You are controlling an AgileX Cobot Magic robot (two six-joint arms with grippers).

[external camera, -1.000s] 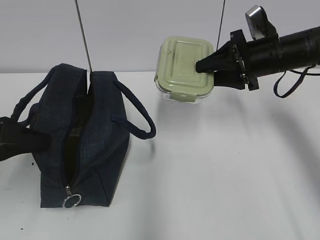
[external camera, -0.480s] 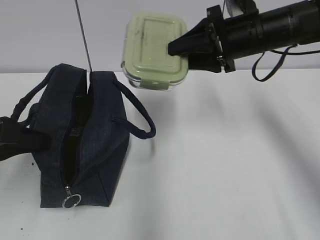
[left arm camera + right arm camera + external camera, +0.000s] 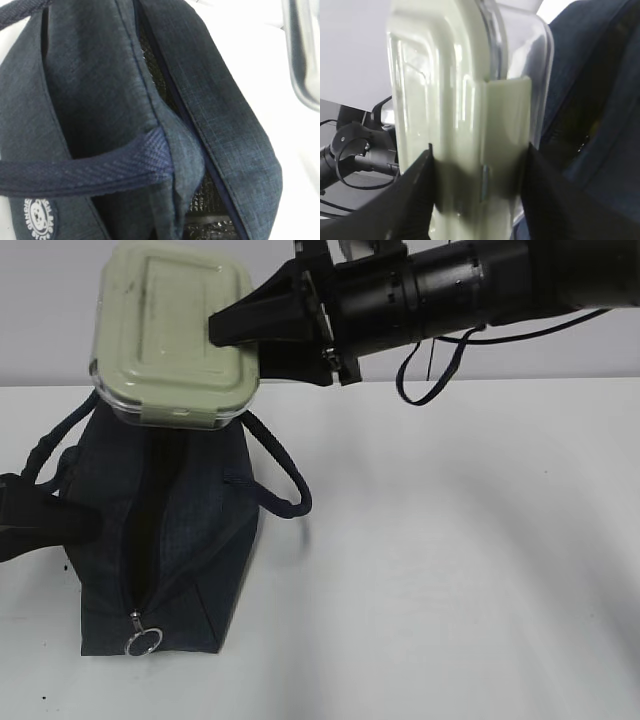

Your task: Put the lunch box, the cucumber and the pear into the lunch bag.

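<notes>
Right now your right gripper (image 3: 245,335) is clamping the lunch box (image 3: 170,335) by one end, its two black jaws pressing the sage-green lid on one side and the clear glass base on the other. You are holding the box in the air, tilted so the lid is facing the exterior camera, directly above the far end of the lunch bag (image 3: 165,540). In the right wrist view the lunch box (image 3: 470,115) is filling the middle of the picture, with a lid clip sitting between the jaws and the navy fabric of the bag showing behind it on the right.

The lunch bag is standing on the white bench (image 3: 450,560) at the left, its top zipper parted into a dark slit and the silver ring pull (image 3: 142,642) hanging at the near end. One looped handle (image 3: 275,475) is arching out toward the right.

Your left gripper is shut at the bag's left side, though its jaws are not showing clearly in any view. The left wrist view is looking down along the open zipper, with a handle strap (image 3: 85,170) crossing the fabric and silvery lining showing inside.

The cucumber and the pear are not showing in any view.
</notes>
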